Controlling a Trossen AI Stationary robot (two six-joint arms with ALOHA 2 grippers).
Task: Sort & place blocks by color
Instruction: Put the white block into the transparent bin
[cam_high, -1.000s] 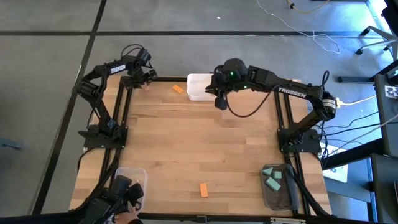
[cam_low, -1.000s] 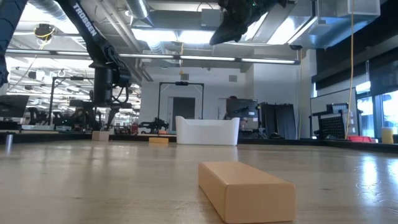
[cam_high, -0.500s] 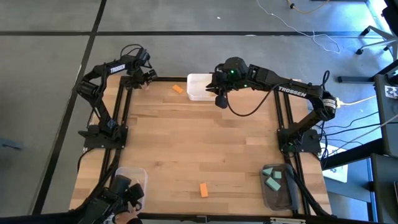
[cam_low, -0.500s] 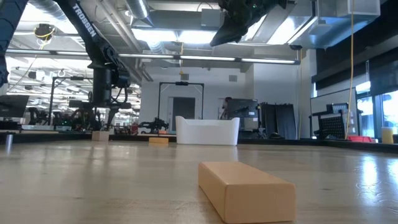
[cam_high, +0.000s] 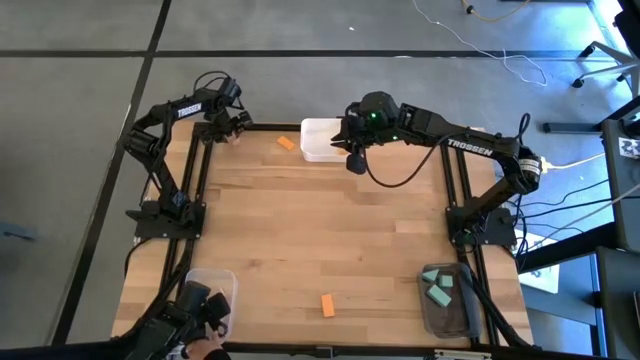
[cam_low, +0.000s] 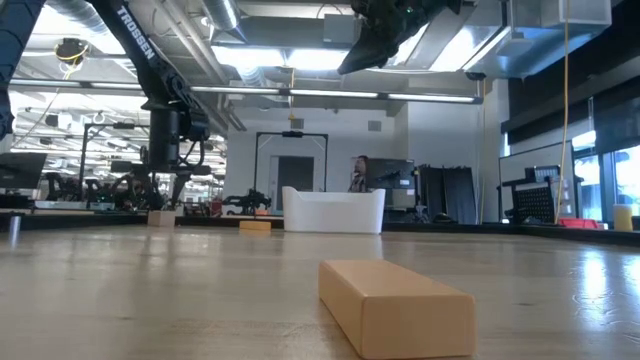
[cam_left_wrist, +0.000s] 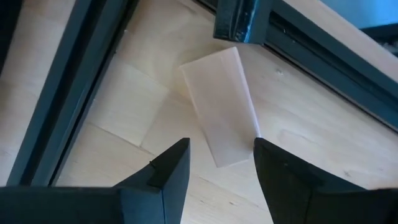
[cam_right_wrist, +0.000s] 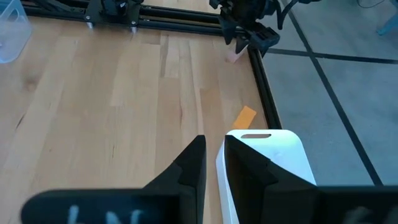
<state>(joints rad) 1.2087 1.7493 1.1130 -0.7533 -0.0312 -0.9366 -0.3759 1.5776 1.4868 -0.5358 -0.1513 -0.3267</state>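
A pale tan block (cam_left_wrist: 221, 106) lies flat on the table's far left corner (cam_high: 238, 138). My left gripper (cam_left_wrist: 221, 149) points down just above it, open, one finger on either side of the block's near end; the low view shows its tips (cam_low: 165, 195) clear of the block (cam_low: 160, 217). My right gripper (cam_right_wrist: 214, 140) hangs high beside the white bin (cam_high: 318, 140), its fingers a narrow gap apart with nothing between them. One orange block (cam_high: 287, 143) lies left of that bin. An orange bar (cam_high: 327, 305) lies near the front edge.
A clear bin (cam_high: 447, 300) at the near right holds teal blocks (cam_high: 438, 290). Another clear bin (cam_high: 205, 285) stands at the near left, with something dark (cam_high: 195, 315) beside it. Black frame rails (cam_left_wrist: 74, 68) run along the table's edges. The table's middle is bare wood.
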